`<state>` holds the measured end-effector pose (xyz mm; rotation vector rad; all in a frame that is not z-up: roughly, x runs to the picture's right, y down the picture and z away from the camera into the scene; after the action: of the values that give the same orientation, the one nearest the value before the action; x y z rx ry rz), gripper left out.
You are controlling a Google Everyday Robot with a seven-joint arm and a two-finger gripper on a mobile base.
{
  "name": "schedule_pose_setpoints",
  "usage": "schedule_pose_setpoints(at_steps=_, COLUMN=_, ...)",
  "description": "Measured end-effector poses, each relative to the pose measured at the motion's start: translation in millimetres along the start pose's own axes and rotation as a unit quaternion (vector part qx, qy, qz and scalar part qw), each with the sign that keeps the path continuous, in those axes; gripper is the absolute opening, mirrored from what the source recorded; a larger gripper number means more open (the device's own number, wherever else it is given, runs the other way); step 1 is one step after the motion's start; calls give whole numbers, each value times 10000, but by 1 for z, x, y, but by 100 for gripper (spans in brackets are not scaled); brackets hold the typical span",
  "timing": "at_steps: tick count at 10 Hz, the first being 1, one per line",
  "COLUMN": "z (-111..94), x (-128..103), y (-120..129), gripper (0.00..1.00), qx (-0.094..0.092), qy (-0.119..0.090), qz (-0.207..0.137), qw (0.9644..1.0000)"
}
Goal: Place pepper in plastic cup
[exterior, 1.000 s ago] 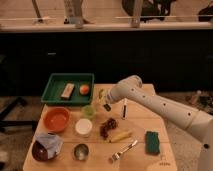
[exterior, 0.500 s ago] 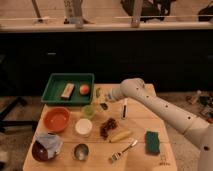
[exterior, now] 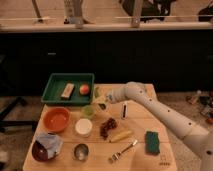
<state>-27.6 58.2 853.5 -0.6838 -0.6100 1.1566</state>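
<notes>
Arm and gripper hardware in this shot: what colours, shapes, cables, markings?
The arm is white: smooth, rounded tubular links with a bulbous joint. No loose cables show. The gripper, just above and right of the plastic cup, near the green tray, is pale as well.

the arm (exterior: 165, 117) is a chain of smooth white tubular segments joined by rounded, bulging joints, the fattest at the elbow. its gripper (exterior: 102, 100) is small and pale with darker bits, fingers pressed together, and sits at the arm's left tip, near mid-view.
</notes>
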Motion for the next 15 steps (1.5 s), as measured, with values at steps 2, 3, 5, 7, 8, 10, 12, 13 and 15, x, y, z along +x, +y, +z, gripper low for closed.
schedule_pose_setpoints(at_steps=2, z=0, x=2, y=2, gripper=0, qx=-158, qy=-191, qz=-143, qw=9996)
schedule_pose_setpoints(at_steps=3, z=0, x=2, y=2, gripper=0, qx=-200, qy=-250, qz=-216, qw=9993)
schedule_pose_setpoints(at_steps=5, z=-1, x=-1, y=5, gripper=0, qx=-240, qy=-332, qz=-378, qw=9984)
schedule_pose_setpoints(at_steps=7, z=0, x=-5, y=12, gripper=0, qx=-263, qy=-364, qz=-550, qw=9975)
schedule_pose_setpoints(at_steps=8, z=-1, x=-8, y=15, gripper=0, qx=-268, qy=-386, qz=-644, qw=9968)
schedule_pose_setpoints(at_steps=10, z=-4, x=-12, y=20, gripper=0, qx=-290, qy=-438, qz=-767, qw=9957)
schedule_pose_setpoints(at_steps=12, z=-7, x=-15, y=25, gripper=0, qx=-377, qy=-514, qz=-877, qw=9941)
schedule_pose_setpoints(at_steps=13, z=-8, x=-16, y=27, gripper=0, qx=-460, qy=-563, qz=-898, qw=9933)
schedule_pose_setpoints(at_steps=15, z=-8, x=-16, y=31, gripper=0, qx=-721, qy=-698, qz=-844, qw=9914)
